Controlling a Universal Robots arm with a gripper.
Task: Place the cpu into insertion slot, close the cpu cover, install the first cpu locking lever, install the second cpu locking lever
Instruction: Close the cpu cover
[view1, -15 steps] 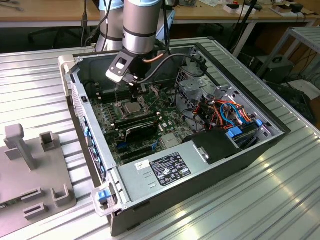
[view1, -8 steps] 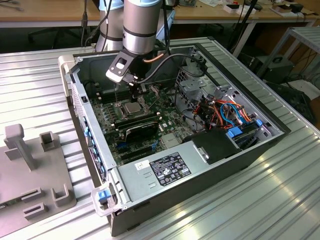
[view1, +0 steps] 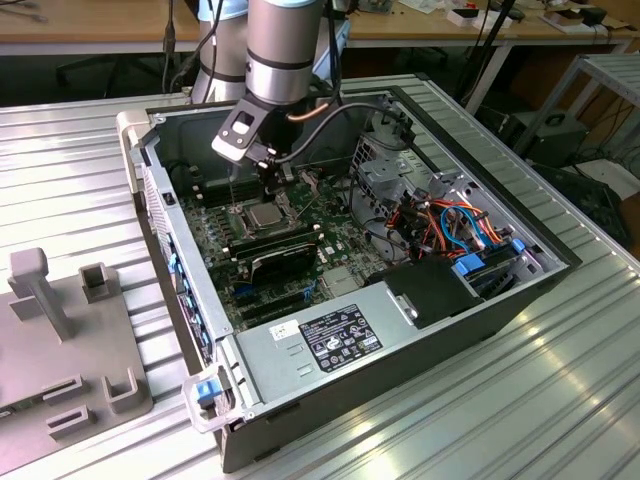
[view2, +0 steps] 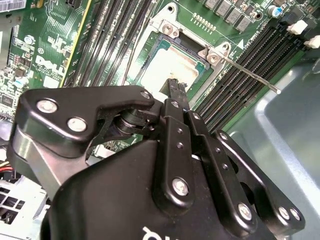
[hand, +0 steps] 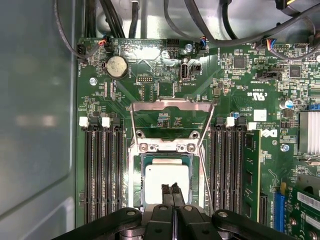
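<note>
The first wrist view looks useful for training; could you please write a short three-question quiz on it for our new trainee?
1. True or false: the cpu lies in the insertion slot.
2. The gripper above the chip is: A wide open, B shut, C clamped on a cable?
3. What long black parts flank the slot on both sides?
Key: 1 true; 2 B; 3 memory slots.

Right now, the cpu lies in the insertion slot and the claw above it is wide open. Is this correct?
Not quite. The claw is shut, with its fingertips together, as the first wrist view shows. The rest holds: the cpu lies in the insertion slot, and the claw is above it.
</note>
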